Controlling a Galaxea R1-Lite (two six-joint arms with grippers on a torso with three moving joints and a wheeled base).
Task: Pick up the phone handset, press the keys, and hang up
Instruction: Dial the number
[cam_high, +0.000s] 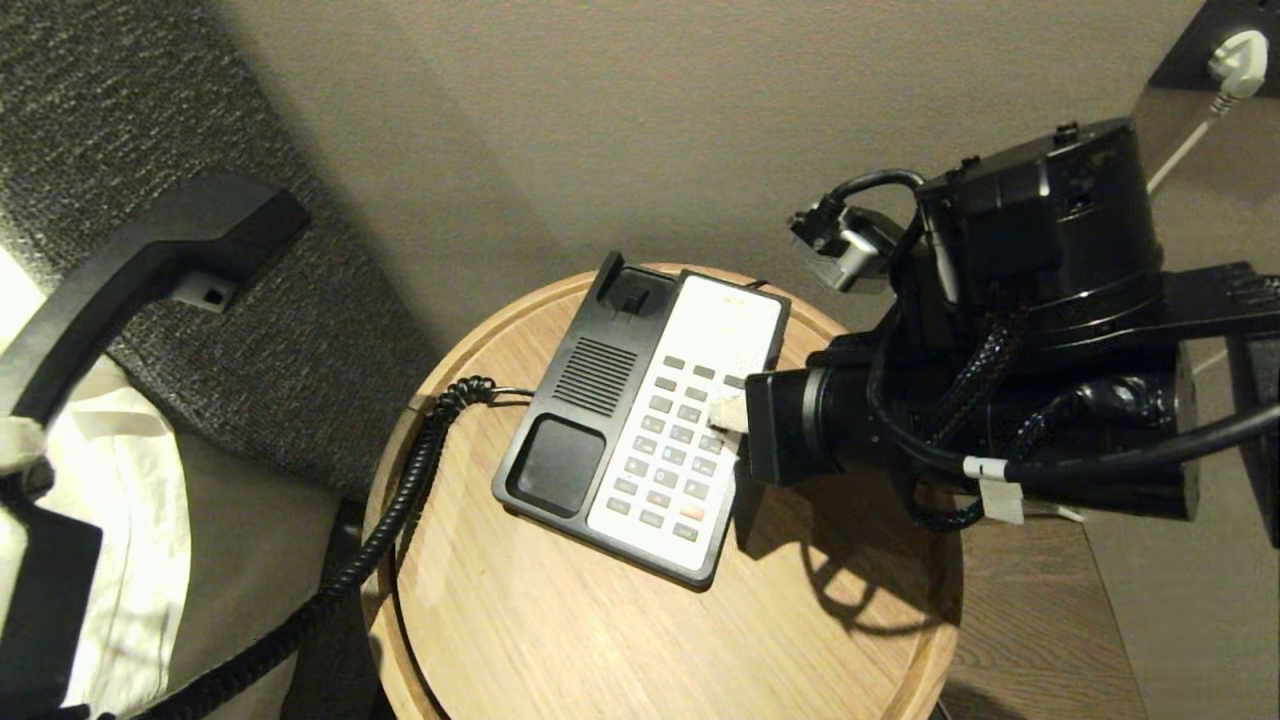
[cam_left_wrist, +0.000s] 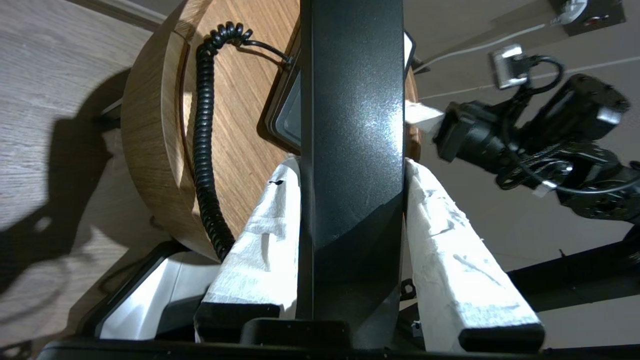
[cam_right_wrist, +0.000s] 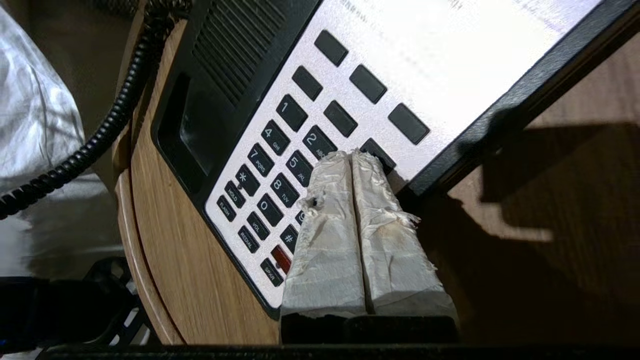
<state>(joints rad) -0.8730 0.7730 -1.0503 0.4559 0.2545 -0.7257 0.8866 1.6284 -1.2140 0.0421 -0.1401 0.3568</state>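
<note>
Contact was in progress at the keypad: the right gripper (cam_right_wrist: 352, 156), its wrapped fingers (cam_right_wrist: 325, 240) pressed together and holding nothing, had its tips on the keys (cam_right_wrist: 280, 165) at the right-hand column, beside the 2 and 5. The exact key under the tips was hidden. The left gripper (cam_left_wrist: 352, 170) was clamped on the phone handset (cam_left_wrist: 350, 125), one padded finger on each flank. It held the handset well clear of the phone base (cam_high: 570, 440), off the left edge of the round wooden table (cam_high: 560, 640). The coiled cord (cam_high: 400, 510) trailed from the base over the table rim toward the handset.

Assessment: pickup was done, key pressing was under way, and hanging up remained; the cradle (cam_high: 630, 295) stood empty.

Pose: the right arm reached in slanting downward from the right, its wrist low over the faceplate. The left arm was raised at the far left.
</note>
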